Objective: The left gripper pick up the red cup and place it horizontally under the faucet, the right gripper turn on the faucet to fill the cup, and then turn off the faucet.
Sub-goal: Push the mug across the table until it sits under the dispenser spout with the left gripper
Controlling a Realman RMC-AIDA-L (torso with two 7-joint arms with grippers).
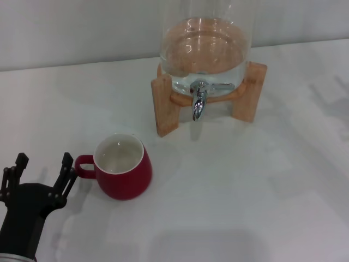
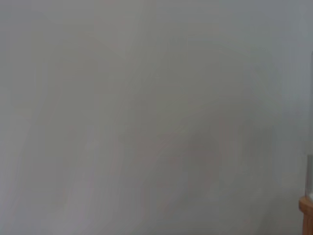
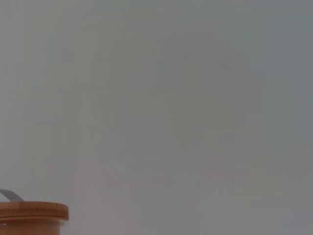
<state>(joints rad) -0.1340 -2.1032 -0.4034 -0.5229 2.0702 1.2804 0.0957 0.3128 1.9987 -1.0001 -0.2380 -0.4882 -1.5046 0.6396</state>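
Observation:
The red cup stands upright on the white table, front left of centre, its white inside showing and its small loop handle pointing to the left. My left gripper is open just left of the cup, its nearer fingertip close beside the handle, holding nothing. The chrome faucet juts from the clear glass jar on a wooden stand at the back, its spout pointing down. The right gripper is out of view in every picture.
The white table stretches between the cup and the stand. A corner of the wooden stand shows in the left wrist view. A round wooden lid shows in the right wrist view before a plain wall.

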